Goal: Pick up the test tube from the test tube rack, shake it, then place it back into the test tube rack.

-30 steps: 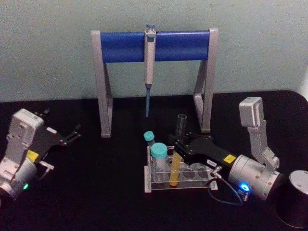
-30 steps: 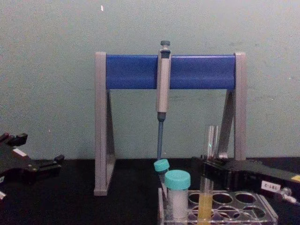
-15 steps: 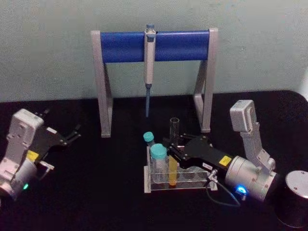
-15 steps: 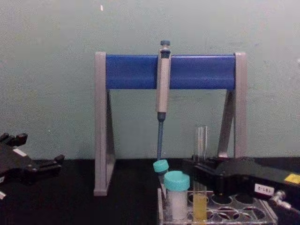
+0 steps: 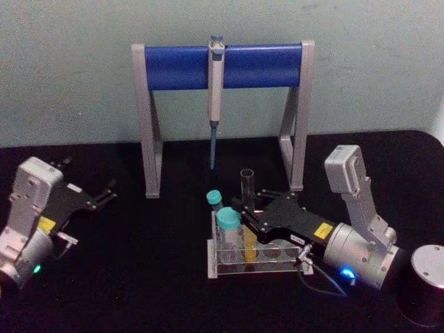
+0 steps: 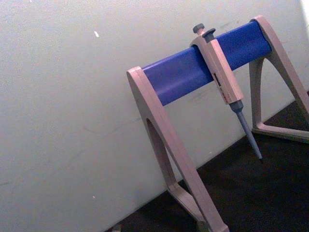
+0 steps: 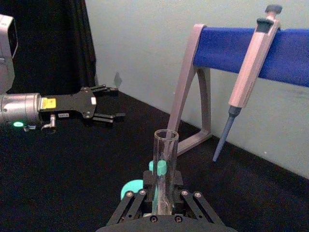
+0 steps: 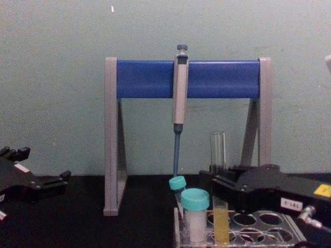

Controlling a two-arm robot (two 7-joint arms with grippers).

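The test tube [image 5: 247, 198] stands nearly upright with its yellow-filled lower end inside the test tube rack [image 5: 277, 268], near the rack's left side. My right gripper [image 5: 251, 214] reaches in from the right and is shut on the tube's clear middle, just above the rack. In the chest view the test tube [image 8: 217, 150] rises above the right gripper [image 8: 221, 178], with the yellow liquid showing in the rack [image 8: 265, 219] below. The right wrist view shows the tube [image 7: 165, 162] squeezed between both fingers [image 7: 139, 199]. My left gripper [image 5: 105, 193] rests open at the far left of the table.
Two teal-capped white tubes [image 5: 228, 222] stand in the rack's left end, right beside the held tube. A grey-and-blue pipette stand [image 5: 177, 66] with a hanging pipette [image 5: 215, 90] is behind the rack. A black cylinder [image 5: 424, 284] sits at the right front.
My right gripper has shifted left with the test tube. The tube, tilted a second ago, now stands more upright and closer to the teal-capped tubes. The left arm has stayed still.
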